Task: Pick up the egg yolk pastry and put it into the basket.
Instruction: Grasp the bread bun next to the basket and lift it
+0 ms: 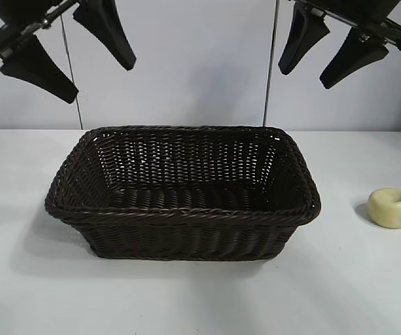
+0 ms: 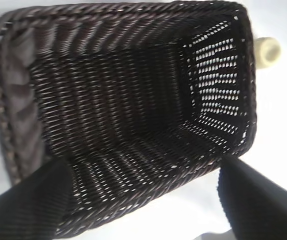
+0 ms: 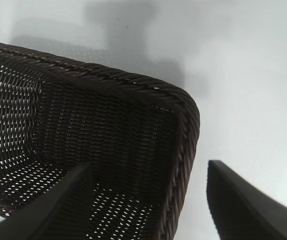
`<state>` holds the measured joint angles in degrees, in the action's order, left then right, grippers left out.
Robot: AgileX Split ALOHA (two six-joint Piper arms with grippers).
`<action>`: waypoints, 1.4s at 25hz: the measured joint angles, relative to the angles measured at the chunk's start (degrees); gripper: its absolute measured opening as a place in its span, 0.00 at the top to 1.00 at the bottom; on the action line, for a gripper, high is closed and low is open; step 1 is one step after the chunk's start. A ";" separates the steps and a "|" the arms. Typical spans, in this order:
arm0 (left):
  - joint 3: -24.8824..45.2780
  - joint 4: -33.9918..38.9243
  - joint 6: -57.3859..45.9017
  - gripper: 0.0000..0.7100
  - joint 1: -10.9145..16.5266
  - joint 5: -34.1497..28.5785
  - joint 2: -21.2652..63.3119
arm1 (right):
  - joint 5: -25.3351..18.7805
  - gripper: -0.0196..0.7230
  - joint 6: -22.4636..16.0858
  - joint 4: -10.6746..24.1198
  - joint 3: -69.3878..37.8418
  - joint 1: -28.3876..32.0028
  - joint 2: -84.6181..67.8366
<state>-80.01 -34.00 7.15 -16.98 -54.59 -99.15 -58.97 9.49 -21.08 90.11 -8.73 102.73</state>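
Step in hand: approach/pre-grasp. Pick not yet begun; basket interior is empty.

Layout, left to right:

1. Left gripper [image 1: 59, 50]: raised high over the left end of the basket, clear of it. Black fingers spread wide, nothing between them. Pose: angled steeply down toward the basket. Left wrist view looks straight into the basket w/ both fingers framing the rim.
2. Large rectangular dark brown woven wicker basket [image 1: 186, 213] w/ flared sides and braided rim: centred on the white counter [image 1: 200, 300], upright.
3. Right gripper [image 1: 346, 47]: raised above the basket's right end, also angled down. Fingers apart at a moderate gap, holding nothing.
4. Small pale yellow puck-shaped egg yolk pastry [image 1: 392, 207] w/ dimple on top: on the counter, right of the basket, apart from its rim, not touching.

Next move, as judged: right gripper is the nearer one. Req'd: shift outward over the pastry, descend w/ fingers straddling it, close gently (appears soft; may deform), lift, carry over the rim, release.
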 joint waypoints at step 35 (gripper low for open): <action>0.24 -1.05 0.28 0.17 0.00 0.84 -2.97 | -10.29 0.34 -2.99 10.78 0.00 15.59 0.13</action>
<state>-79.77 -35.05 7.43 -16.98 -53.75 -102.12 -69.26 6.51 -10.31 90.11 6.86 102.85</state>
